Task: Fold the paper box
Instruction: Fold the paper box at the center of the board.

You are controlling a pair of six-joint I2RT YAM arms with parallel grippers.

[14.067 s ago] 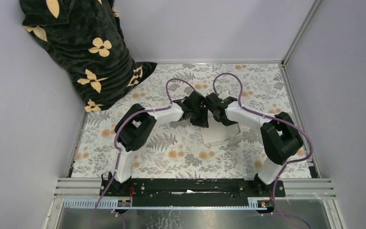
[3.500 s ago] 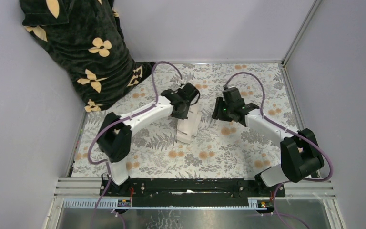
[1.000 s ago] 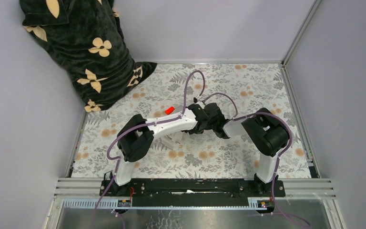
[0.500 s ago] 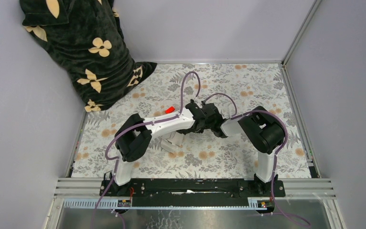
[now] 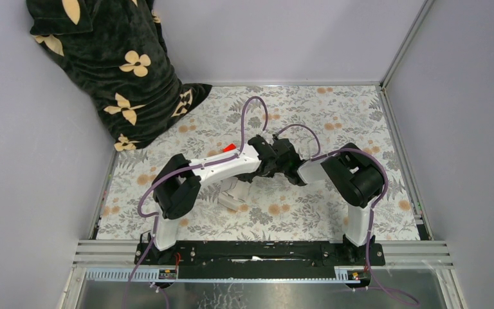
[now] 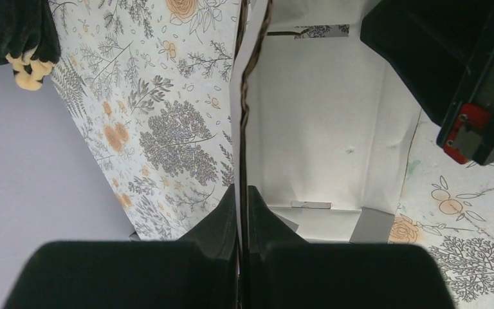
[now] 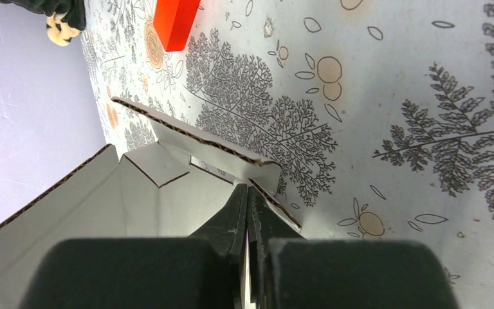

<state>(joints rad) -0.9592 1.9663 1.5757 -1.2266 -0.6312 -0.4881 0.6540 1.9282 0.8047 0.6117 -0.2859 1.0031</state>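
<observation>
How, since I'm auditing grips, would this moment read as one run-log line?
stage: paper box partly folded | left gripper: shut on its wall | right gripper: shut, tips at a flap | red block: lying apart

Top view high, looking down over whole table (image 5: 334, 109); both wrist views close, sharing paper box (image 6: 309, 129).

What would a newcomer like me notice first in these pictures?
Two robot arms meet mid-table over a white paper box. The left end effector pinches one of its walls, and the right end effector is shut at a flap's edge. A small red block lies just beyond them, and a black cloth with cream flowers fills the far left corner.
</observation>
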